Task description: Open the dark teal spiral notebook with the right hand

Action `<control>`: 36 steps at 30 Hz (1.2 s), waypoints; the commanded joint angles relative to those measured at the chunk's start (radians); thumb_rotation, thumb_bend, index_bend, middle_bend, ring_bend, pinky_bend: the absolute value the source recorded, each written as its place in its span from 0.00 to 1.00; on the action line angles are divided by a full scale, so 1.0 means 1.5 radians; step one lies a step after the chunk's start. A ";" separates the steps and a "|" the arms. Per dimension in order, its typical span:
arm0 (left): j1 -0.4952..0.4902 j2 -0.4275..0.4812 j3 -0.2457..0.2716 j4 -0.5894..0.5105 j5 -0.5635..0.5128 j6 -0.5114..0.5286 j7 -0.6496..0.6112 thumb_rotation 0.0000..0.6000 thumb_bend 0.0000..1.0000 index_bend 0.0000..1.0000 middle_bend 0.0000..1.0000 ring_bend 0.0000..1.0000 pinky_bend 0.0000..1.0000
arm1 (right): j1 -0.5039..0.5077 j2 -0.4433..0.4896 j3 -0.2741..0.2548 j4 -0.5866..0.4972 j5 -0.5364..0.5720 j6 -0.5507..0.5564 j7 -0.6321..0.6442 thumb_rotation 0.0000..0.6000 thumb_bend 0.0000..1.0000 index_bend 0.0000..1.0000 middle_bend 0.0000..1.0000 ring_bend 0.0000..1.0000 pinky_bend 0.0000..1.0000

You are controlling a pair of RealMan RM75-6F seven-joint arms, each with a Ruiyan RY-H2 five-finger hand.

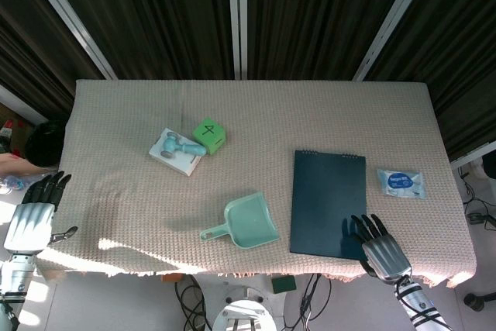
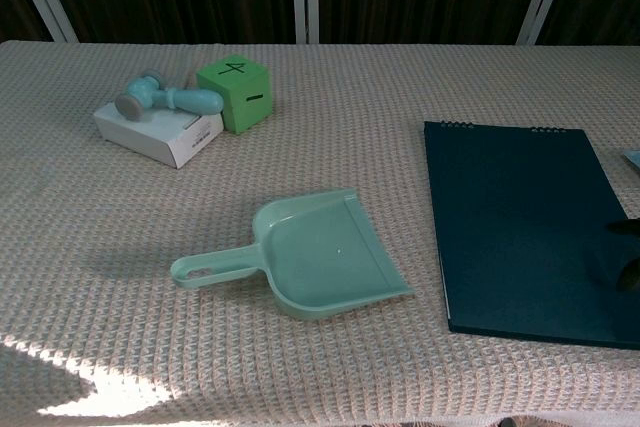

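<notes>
So far nothing of the opening itself is done: the dark teal spiral notebook [image 1: 328,204] lies flat and closed on the woven tablecloth [image 1: 256,125], cover up, its wire binding along the far edge and its near edge close to the front of the table. It sits right of the mint green dustpan [image 1: 246,224] and left of a small blue-and-white packet [image 1: 401,184], apart from both.

The right hand [image 1: 377,247] is at the notebook's near right corner, palm down, with its dark fingertips [image 1: 361,226] over the cover. It grasps nothing and its fingers are spread. Whether they press the cover or hover just above it cannot be told from the head view, and the chest view catches only dark tips at the frame's right edge.

The left hand [image 1: 32,215] is off the table's left edge, well apart from everything, fingers extended and holding nothing.

What remains, by my reading, is the whole job: catching the free near edge of the cover, lifting it, and swinging it back over the binding. A green cube marked 4 [image 1: 208,135] and a teal roller on a white box [image 1: 177,149] lie far off and should not interfere.
</notes>
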 commanded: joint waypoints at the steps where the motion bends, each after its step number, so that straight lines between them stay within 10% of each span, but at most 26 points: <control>1: 0.000 0.001 -0.001 -0.002 0.000 0.001 0.000 1.00 0.04 0.04 0.03 0.05 0.12 | 0.002 -0.003 0.001 0.003 0.000 -0.001 0.001 1.00 0.37 0.38 0.00 0.00 0.00; 23: 0.002 0.006 -0.004 0.007 -0.007 -0.003 -0.019 1.00 0.04 0.04 0.03 0.05 0.12 | -0.006 -0.062 0.019 0.081 -0.037 0.084 0.038 1.00 0.48 0.99 0.20 0.00 0.00; 36: 0.004 0.013 -0.006 0.001 -0.002 0.005 -0.021 1.00 0.04 0.04 0.03 0.05 0.12 | 0.014 -0.047 0.055 0.089 -0.056 0.133 0.088 1.00 0.55 1.00 0.27 0.00 0.00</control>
